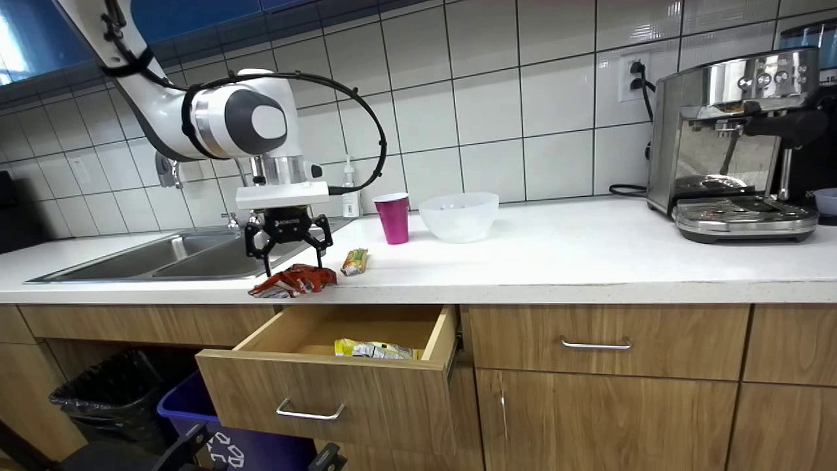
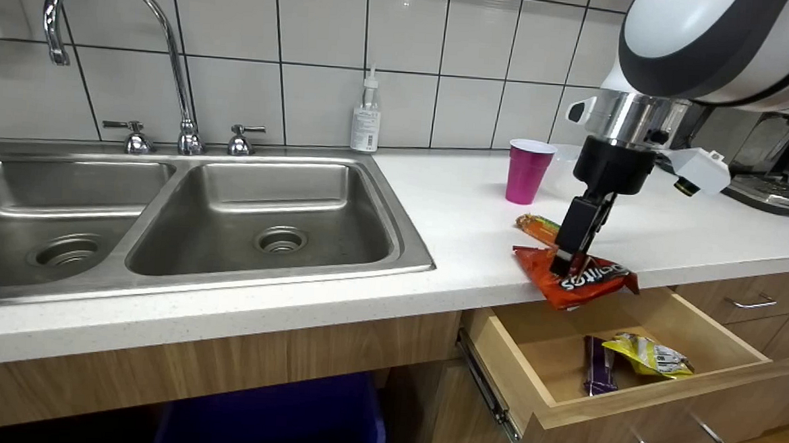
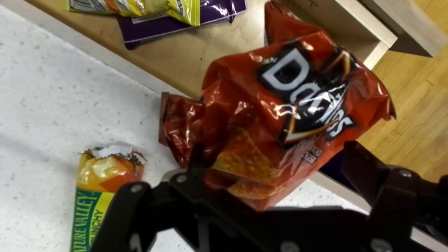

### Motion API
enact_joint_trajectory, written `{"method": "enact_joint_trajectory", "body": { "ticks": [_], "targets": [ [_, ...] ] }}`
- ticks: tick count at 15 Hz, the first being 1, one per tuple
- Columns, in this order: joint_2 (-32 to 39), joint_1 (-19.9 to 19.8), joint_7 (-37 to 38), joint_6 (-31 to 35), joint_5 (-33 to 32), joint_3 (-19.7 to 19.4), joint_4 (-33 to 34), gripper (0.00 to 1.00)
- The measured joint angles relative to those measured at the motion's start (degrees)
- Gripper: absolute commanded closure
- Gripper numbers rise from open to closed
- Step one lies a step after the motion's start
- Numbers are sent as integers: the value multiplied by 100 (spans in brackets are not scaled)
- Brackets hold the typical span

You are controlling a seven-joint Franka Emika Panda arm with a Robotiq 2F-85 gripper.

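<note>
A red Doritos bag (image 1: 295,281) lies on the counter's front edge and overhangs the open drawer (image 1: 324,396); it also shows in an exterior view (image 2: 590,284) and in the wrist view (image 3: 245,101). My gripper (image 1: 293,267) is open, pointing down, with its fingers spread about the bag. In the wrist view the gripper (image 3: 276,157) has its left finger at the bag and its right finger apart from it. A green and yellow granola bar (image 3: 92,199) lies beside the bag. A yellow packet (image 2: 651,356) and a purple packet (image 2: 599,367) lie in the drawer.
A magenta cup (image 1: 393,221) and a translucent bowl (image 1: 460,219) stand behind. A double steel sink (image 2: 406,249) and soap bottle (image 2: 366,122) are on one side, an espresso machine (image 1: 726,144) on the other. A black-lined bin (image 1: 118,392) and a blue bin (image 1: 261,438) are below.
</note>
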Motion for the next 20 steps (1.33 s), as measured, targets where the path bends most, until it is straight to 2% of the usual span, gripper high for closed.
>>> {"method": "enact_joint_trajectory", "body": {
  "ticks": [7,20],
  "targets": [
    [-390,2,-190,-636,15,-127,-65,0],
    [-514,14,-61,-672,22,-319,-46,0]
  ]
}}
